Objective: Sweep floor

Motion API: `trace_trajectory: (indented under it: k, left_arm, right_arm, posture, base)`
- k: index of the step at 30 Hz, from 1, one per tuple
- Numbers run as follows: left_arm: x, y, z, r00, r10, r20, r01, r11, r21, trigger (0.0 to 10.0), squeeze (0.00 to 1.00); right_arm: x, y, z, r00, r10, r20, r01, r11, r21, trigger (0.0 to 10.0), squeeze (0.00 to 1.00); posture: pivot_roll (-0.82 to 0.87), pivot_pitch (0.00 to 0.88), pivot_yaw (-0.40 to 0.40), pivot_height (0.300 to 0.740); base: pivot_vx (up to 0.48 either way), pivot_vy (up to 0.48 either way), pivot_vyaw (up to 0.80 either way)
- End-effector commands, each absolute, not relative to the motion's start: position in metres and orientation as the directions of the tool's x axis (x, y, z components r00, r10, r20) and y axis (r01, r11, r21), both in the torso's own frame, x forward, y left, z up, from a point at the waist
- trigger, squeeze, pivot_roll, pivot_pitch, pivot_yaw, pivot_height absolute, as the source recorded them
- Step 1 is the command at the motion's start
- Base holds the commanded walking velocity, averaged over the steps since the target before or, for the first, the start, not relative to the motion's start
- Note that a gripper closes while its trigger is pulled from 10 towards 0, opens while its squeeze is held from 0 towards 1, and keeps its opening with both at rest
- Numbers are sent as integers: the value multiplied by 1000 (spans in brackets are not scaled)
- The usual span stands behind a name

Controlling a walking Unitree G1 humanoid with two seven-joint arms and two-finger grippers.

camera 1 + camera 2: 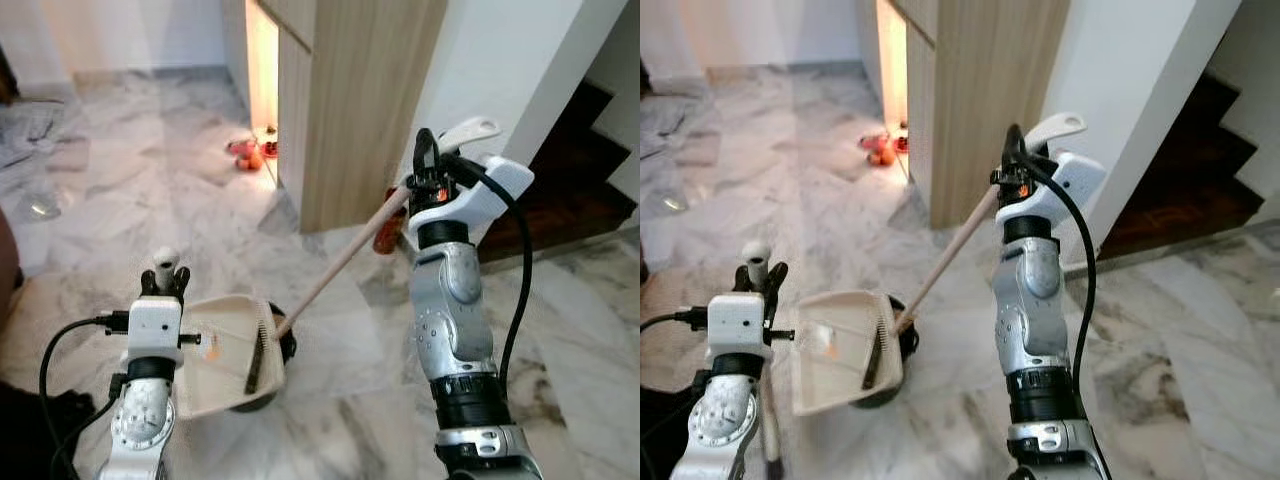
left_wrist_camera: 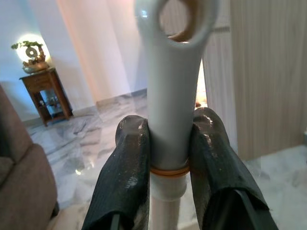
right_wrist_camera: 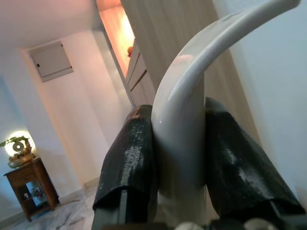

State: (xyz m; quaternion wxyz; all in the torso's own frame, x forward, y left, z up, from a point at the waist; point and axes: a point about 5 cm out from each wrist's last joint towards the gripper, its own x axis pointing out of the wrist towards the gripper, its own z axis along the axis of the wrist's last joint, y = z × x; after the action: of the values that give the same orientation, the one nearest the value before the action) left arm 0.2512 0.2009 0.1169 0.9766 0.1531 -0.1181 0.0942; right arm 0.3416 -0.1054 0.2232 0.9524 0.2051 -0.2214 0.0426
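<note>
Silver forearms filled the bottom of the head views, the left at seven o'clock and the right at five o'clock. The left claw (image 1: 165, 278) was clamped on the upright white handle (image 2: 168, 96) of the broom (image 1: 225, 355); in the left wrist view both black fingers (image 2: 127, 163) pressed against that handle just below its hanging loop. The dustpan's cream tray rested on the marble floor (image 1: 330, 400) at about seven o'clock, with a dark comb edge along its right side and a small orange speck inside.

The right claw (image 1: 428, 165) gripped the top of the dustpan's handle, its fingers closed around the white hooked cap (image 3: 192, 96). The pale wooden stick slanted down toward seven o'clock, and the dark broom head was below the left claw, left of the pan.

Both tools looked light and stiff, a thin stick and a hard plastic pan, so they should steer easily; the smooth plastic ends might twist in a grip, and holding lower on the stick would likely give firmer control.

At twelve o'clock a wooden cabinet (image 1: 350, 100) stood, with small red and orange objects (image 1: 250, 152) on the floor beside it. Dark stairs (image 1: 570, 190) rose at two o'clock.
</note>
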Motion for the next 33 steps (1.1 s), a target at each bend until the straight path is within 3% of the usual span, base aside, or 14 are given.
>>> trace_trajectory:
  k: [1,11,33]
  left_arm:
    - [251,201,124,945,137,297,-224,933,282,10000,0]
    - [252,199,124,944,129,302,-217,936,277,10000,0]
    - [250,200,124,946,130,297,-213,941,265,10000,0]
  right_arm:
    - [338,-98,247,848,-4,530,-229,899,374,10000,0]
    - [338,-98,246,849,-3,529,-229,900,372,10000,0]
    - [339,-99,237,869,-10,495,-212,896,389,10000,0]
  posture:
    - [112,13,-69,740]
    - [108,26,-71,740]
    - [113,30,-63,740]
  base:
    - [428,0,0]
    - [363,0,0]
    - [0,24,0]
